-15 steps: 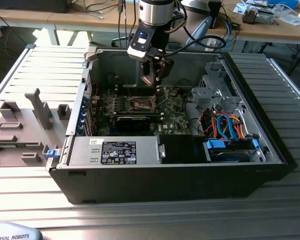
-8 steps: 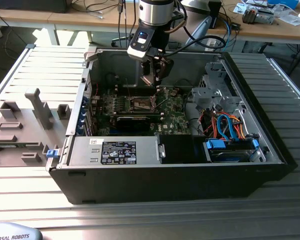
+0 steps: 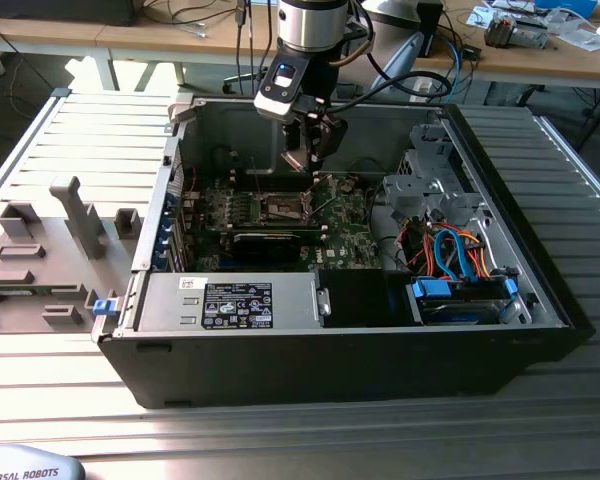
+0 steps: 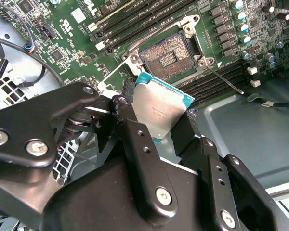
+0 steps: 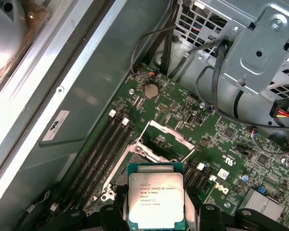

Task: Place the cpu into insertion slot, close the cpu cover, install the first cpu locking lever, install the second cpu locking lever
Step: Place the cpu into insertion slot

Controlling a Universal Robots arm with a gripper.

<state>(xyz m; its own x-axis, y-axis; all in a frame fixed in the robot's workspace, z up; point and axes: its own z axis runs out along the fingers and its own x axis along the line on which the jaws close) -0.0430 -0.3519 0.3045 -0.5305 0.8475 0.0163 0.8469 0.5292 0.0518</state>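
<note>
The hand [image 4: 156, 120] grips the cpu [image 5: 155, 199] by opposite edges near the insertion slot [image 4: 166, 57]; judged light, stiff, fragile, rightly held clear of its underside.

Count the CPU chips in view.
1: the cpu, clamped in the gripper, above the board near the empty insertion slot. Others could be hidden.

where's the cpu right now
In the second wrist view the cpu is clamped in the gripper, held above the green motherboard close to the open insertion slot, not yet in it.
</note>
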